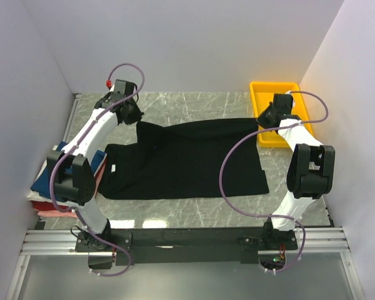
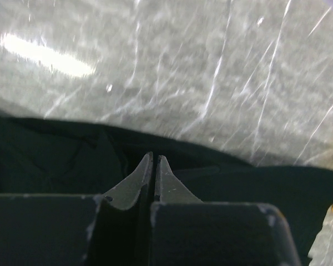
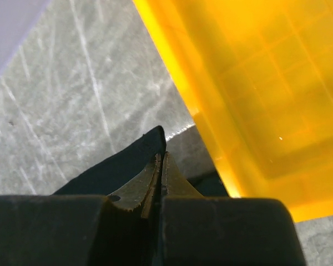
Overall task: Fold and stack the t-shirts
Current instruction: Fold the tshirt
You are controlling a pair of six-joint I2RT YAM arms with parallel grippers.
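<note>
The black t-shirt (image 1: 187, 162) lies spread across the middle of the table, its far edge lifted at both ends. My left gripper (image 1: 136, 119) is shut on the shirt's far-left edge; in the left wrist view the shut fingertips (image 2: 154, 158) pinch dark cloth (image 2: 55, 160). My right gripper (image 1: 262, 120) is shut on the far-right corner; in the right wrist view a black cloth tip (image 3: 139, 155) pokes past the shut gripper (image 3: 161, 158). Folded navy-blue (image 1: 53, 178), red (image 1: 99, 175) and pink (image 1: 47, 212) shirts are stacked at the left edge, partly hidden by my left arm.
A yellow tray (image 1: 269, 87) stands at the back right, right beside my right gripper; it also fills the upper right of the right wrist view (image 3: 255, 83). White walls close in the left, back and right. Grey marble table (image 1: 194, 106) shows behind the shirt.
</note>
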